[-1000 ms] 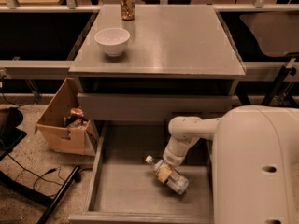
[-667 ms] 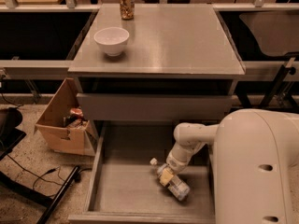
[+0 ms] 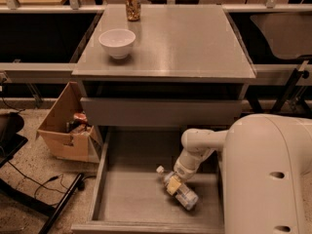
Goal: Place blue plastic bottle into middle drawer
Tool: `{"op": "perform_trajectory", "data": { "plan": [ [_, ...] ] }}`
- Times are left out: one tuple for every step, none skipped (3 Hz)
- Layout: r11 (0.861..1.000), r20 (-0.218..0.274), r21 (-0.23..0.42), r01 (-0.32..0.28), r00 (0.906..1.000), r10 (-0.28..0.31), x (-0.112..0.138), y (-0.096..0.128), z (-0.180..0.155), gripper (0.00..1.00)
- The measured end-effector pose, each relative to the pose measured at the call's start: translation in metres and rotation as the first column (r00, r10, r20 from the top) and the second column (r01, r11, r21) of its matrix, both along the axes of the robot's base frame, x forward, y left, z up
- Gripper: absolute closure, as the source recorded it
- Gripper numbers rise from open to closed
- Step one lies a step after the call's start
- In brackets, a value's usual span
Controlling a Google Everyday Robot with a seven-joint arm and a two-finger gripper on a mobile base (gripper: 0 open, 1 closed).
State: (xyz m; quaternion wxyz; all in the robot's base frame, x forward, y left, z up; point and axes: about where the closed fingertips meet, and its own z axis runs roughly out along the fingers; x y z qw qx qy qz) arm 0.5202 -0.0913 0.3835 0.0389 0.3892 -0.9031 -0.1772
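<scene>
Bottle [image 3: 187, 198] lying in the open middle drawer [image 3: 130, 195], gripper [image 3: 172, 184] on top of it.
At far left, a cardboard box [image 3: 62, 136] stands on the floor. A white bowl [image 3: 117, 42] and a can [image 3: 132, 5] sit on the tabletop [image 3: 195, 48]. Below, the bottle rests on the drawer floor, right of centre. It lies aslant, cap to the back left and base to the front right. The gripper sits directly over its middle, with the arm reaching in from the right. Whether the gripper clasps the bottle or has released it cannot be told. Since a second ago, both have shifted slightly right and frontward.
</scene>
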Motion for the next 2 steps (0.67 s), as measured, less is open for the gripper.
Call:
{"op": "perform_trajectory", "data": {
  "plan": [
    [1.000, 0.000, 0.000, 0.000, 1.0000, 0.000, 0.0000, 0.0000, 0.0000, 0.05],
    [0.999, 0.000, 0.024, -0.021, 0.9998, 0.021, -0.0030, 0.0022, 0.0001, 0.00]
  ]
}}
